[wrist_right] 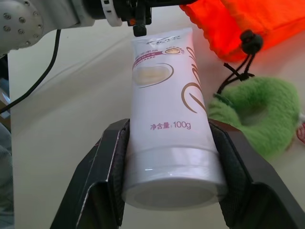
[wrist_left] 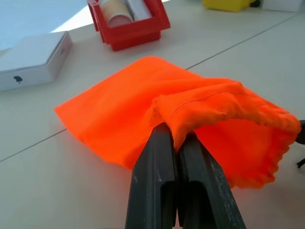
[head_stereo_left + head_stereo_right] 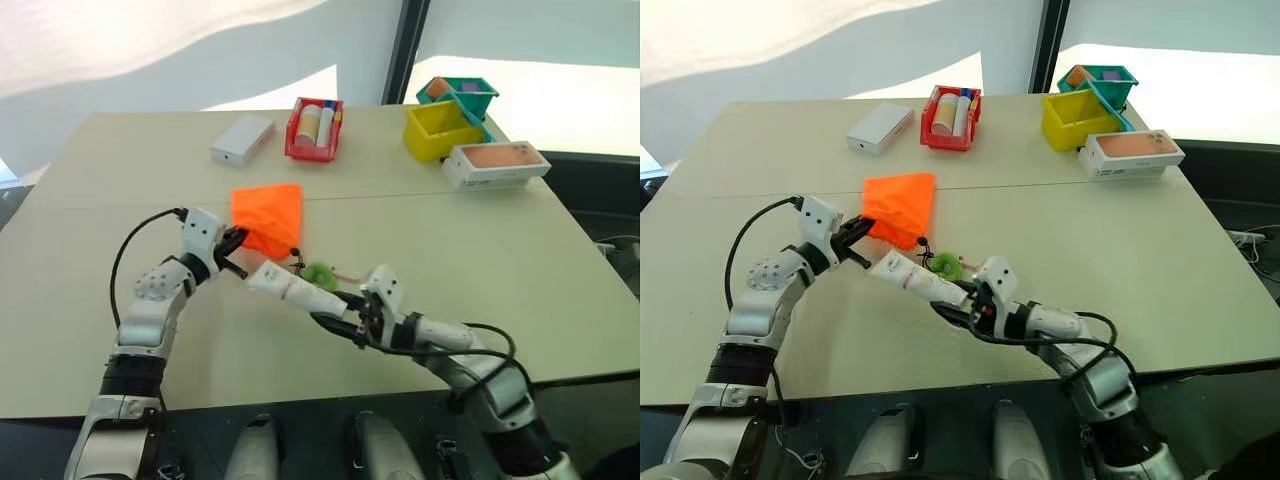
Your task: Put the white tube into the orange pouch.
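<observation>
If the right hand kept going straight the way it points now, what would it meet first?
Most likely the left hand, pinching the orange pouch rim. The white tube held by the right hand leads, its far end near those fingers; depth is unclear.

We see a wide beige rectangular table (image 3: 480, 260) with a thin seam running across its middle. Behind it, in the upper left of the frame, a pale white wall (image 3: 150, 40) catches soft daylight. A dark vertical window post (image 3: 405, 50) rises at upper centre, with bright glare to its right.
</observation>
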`<state>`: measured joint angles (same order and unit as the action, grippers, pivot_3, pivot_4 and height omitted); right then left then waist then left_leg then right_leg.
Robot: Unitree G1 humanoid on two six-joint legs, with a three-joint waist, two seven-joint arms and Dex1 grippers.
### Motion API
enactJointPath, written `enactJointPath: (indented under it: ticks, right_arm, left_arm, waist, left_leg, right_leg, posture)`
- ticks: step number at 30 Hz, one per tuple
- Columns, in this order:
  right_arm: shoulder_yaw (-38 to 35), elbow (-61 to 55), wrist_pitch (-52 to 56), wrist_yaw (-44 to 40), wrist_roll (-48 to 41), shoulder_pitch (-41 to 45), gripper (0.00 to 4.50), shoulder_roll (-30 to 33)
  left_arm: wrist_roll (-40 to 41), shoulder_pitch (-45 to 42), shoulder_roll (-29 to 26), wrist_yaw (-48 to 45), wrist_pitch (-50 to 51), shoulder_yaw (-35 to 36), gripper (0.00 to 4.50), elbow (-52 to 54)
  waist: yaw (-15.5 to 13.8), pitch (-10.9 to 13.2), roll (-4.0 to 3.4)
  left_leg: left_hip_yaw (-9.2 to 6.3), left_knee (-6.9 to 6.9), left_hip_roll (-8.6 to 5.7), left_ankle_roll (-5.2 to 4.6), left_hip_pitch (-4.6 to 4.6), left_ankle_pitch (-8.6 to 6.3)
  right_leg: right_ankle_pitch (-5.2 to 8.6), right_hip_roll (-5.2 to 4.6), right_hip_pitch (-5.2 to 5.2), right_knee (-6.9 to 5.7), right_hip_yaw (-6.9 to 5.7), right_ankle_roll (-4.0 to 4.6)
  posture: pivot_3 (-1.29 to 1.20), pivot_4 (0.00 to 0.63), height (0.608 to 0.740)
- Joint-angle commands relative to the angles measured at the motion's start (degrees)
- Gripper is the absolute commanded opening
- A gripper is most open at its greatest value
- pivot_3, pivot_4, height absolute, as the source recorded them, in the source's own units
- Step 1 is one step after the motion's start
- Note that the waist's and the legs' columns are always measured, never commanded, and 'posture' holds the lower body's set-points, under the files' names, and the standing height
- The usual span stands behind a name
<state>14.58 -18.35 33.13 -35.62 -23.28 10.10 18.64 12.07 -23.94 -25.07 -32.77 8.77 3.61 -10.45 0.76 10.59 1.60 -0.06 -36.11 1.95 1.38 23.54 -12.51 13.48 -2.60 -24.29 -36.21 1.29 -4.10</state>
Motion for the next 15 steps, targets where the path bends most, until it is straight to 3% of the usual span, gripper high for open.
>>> enactJointPath:
  ticks: [1, 15]
  right_arm:
    - [0.7, 1.8, -3.3, 2.5, 3.3, 2.1, 1.85, -2.1]
    - [-2.3, 1.5, -5.2, 5.4, 3.4, 1.3, 1.85, -7.0]
  left_arm:
    - [1.7, -0.4, -0.5, -1.4, 0.6, 0.8, 0.0, 3.8]
    - [1.7, 1.5, -0.8, -2.7, 1.3, 0.7, 0.0, 6.2]
  waist:
    - [-0.1, 0.0, 0.0]
    - [0.0, 0.0, 0.0]
  left_leg:
    - [0.0, 0.04, 0.0, 0.0, 0.01, 0.0]
    - [-0.03, 0.04, -0.01, 0.0, 0.03, 0.0]
  right_leg:
    - [0.01, 0.0, 0.0, 0.01, 0.0, -0.02]
    - [0.02, 0.01, -0.02, -0.01, 0.0, -0.06]
  posture:
    - [0.0, 0.15, 0.74]
    - [0.0, 0.15, 0.74]
